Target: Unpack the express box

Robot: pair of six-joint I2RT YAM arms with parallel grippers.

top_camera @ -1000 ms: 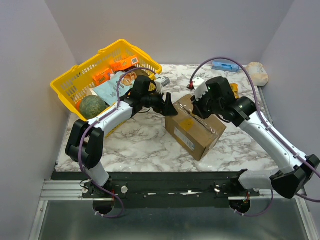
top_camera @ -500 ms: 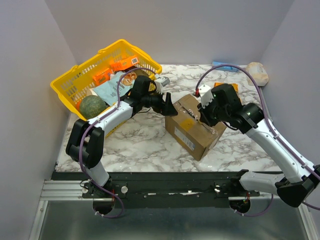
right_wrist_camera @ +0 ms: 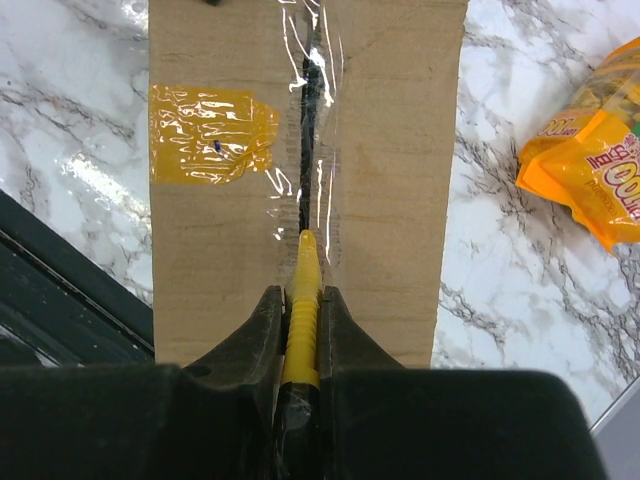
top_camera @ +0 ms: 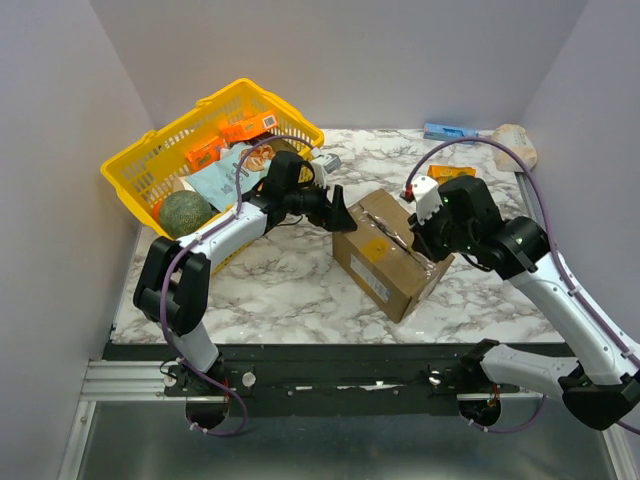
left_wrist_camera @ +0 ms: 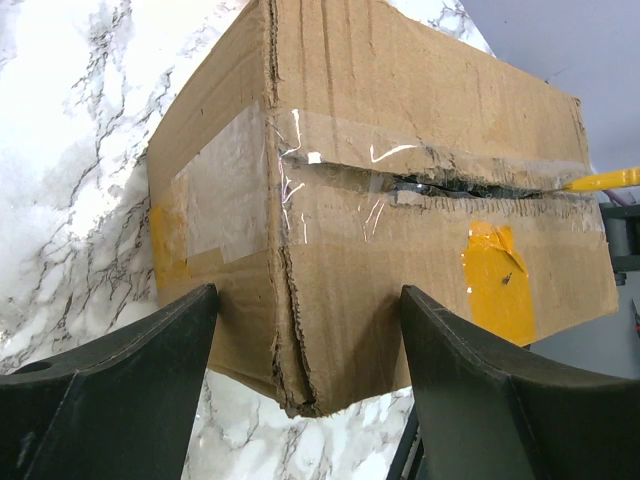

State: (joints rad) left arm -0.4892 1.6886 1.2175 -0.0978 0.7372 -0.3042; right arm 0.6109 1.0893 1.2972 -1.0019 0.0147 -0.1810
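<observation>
Brown corrugated cardboard express box (top_camera: 385, 262) sits mid-worktop (top_camera: 270, 285), my left claw (left_wrist_camera: 305, 300) spread open astride its corner, while my right claw (right_wrist_camera: 300, 300), clamped on a yellow-handled cutter (right_wrist_camera: 303, 265), has dragged further along the clear tape seam (right_wrist_camera: 312, 120), so I judge the flaps nearly freed.

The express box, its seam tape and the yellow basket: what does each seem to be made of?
The express box looks like matte brown corrugated cardboard; its torn corner shows layered edges. The seam tape seems clear glossy plastic film: it glints and wrinkles. The yellow basket appears moulded plastic, smooth, with an open lattice wall.
</observation>
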